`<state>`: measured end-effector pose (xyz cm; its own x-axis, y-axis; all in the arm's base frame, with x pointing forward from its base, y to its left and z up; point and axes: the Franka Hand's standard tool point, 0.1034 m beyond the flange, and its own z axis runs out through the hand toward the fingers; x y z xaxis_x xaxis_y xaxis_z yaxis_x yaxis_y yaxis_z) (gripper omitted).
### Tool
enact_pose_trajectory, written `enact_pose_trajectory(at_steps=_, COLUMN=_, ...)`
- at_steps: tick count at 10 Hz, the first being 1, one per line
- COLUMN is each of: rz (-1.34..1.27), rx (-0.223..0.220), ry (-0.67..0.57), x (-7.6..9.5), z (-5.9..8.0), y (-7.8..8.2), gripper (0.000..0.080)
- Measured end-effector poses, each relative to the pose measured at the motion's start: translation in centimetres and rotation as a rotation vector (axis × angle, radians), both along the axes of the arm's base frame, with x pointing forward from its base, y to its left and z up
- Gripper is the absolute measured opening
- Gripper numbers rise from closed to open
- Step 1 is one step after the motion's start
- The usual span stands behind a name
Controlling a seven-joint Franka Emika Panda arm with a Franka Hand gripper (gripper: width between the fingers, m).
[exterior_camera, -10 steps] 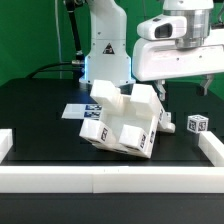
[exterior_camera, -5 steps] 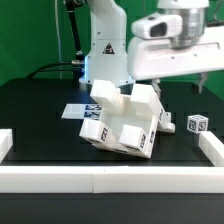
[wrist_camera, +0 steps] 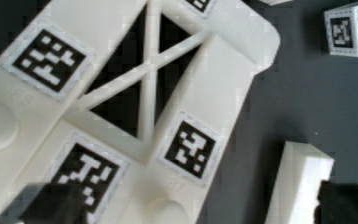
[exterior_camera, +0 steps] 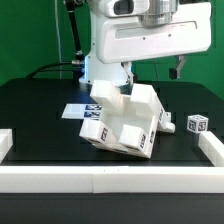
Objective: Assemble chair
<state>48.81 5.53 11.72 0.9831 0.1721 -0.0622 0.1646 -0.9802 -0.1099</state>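
Observation:
The chair [exterior_camera: 122,122] is a chunky white block of joined parts with black-and-white tags, lying tilted on the black table mid-scene. My gripper [exterior_camera: 154,74] hangs open just above its far side, and its dark fingers [exterior_camera: 180,68] hold nothing. In the wrist view, a chair part [wrist_camera: 158,120] with an X-shaped cut-out and several tags fills the frame below the gripper [wrist_camera: 197,212]. One dark finger [wrist_camera: 48,205] shows over the part and the other at the frame's edge. A small loose tagged cube [exterior_camera: 197,124] lies at the exterior view's right and shows in the wrist view as the cube [wrist_camera: 350,25].
The marker board [exterior_camera: 74,110] lies flat behind the chair toward the exterior view's left. White rails [exterior_camera: 110,180] border the table at the front and both sides, and one rail [wrist_camera: 300,185] shows in the wrist view. The robot base [exterior_camera: 105,55] stands behind.
My gripper has swung from the exterior view's right toward its left and now hangs over the chair. Its jaws stayed open. The chair and the cube have not moved.

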Motion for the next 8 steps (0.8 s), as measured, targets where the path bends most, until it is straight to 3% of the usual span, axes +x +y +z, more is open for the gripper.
enact_pose_trajectory(at_steps=1, rz=-0.023, rx=-0.002, ry=0.002, x=0.0, z=0.0, y=-0.1, gripper=0.0648)
enact_pose_trajectory(at_steps=5, rz=-0.344, rx=-0.032, ry=0.054, x=1.1, z=0.2, y=-3.0, gripper=0.0648)
enact_pose_trajectory(at_steps=8, rz=-0.554, rx=-0.053, ry=0.076, x=1.1, z=0.1, y=-2.8, gripper=0.0648)
